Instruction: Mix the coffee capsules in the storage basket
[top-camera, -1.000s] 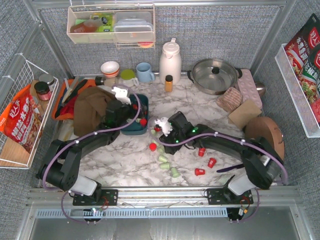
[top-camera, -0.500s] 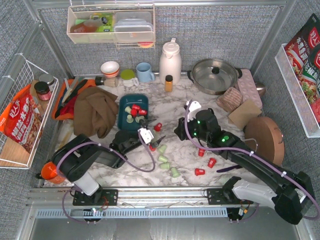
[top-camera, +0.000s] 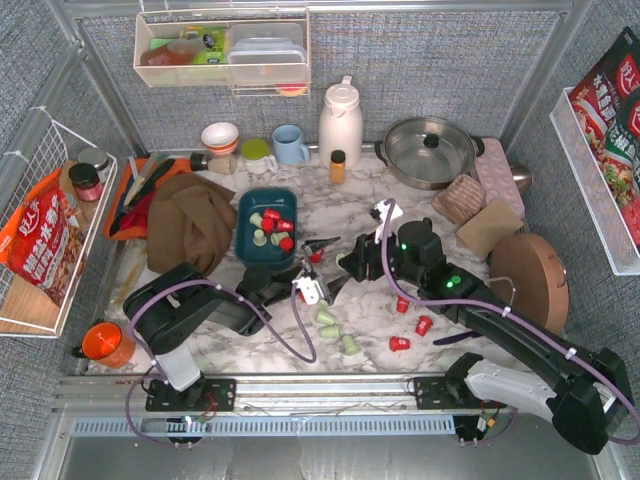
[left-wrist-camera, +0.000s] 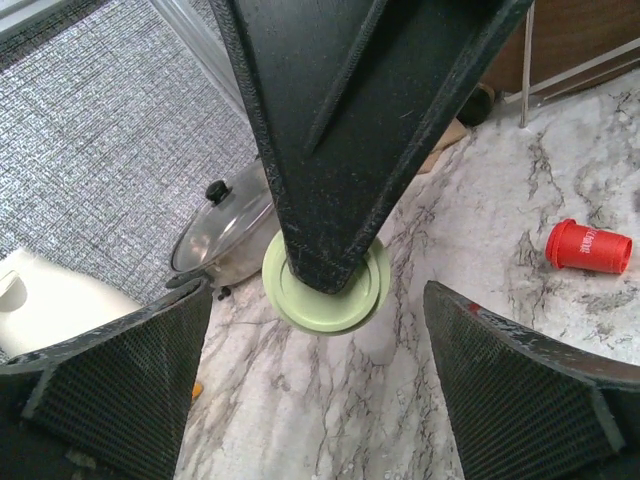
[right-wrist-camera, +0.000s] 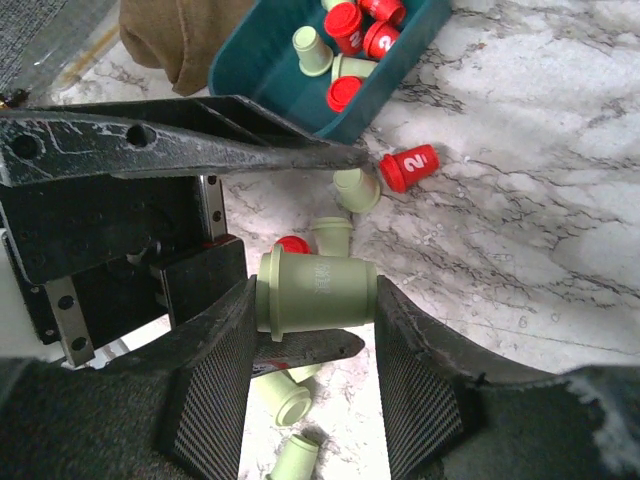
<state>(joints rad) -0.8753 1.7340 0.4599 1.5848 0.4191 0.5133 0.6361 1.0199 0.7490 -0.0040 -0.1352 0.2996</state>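
Gripping a mint capsule (right-wrist-camera: 315, 293), your right gripper (right-wrist-camera: 316, 312) sat beside the wide-spread left gripper (left-wrist-camera: 315, 330); the storage basket (top-camera: 241, 225), left of the tabletop's (top-camera: 330, 205) middle, held red and mint coffee capsules (top-camera: 272, 222).

- Basket (top-camera: 262, 258) sits mid-table, L of centre, w/ several capsules (top-camera: 272, 222) in it.
- Cloth (top-camera: 190, 235) lies just L of basket.
- Tray (top-camera: 128, 205) is behind-L of cloth, partly under it.
- Back row, L to R: bowl (top-camera: 220, 137), mug (top-camera: 290, 145), flask (top-camera: 340, 120), pot (top-camera: 430, 150).
- Bottle (top-camera: 338, 166) stands just in front of flask.
- Loose capsules (top-camera: 330, 332) lie on table in front-R of basket, w/ a few more further R.
- L gripper (left-wrist-camera: 318, 300) & R gripper (right-wrist-camera: 318, 295) meet just front-R of basket.
- One capsule (right-wrist-camera: 330, 290) lies sideways btwn R gripper's fingers, and that sits btwn L gripper's spread fingers.
- Cup (top-camera: 105, 343) is at near-L edge, by L arm base.
- Rack (top-camera: 40, 230) is on L wall, shelf (top-camera: 222, 48) on back wall.
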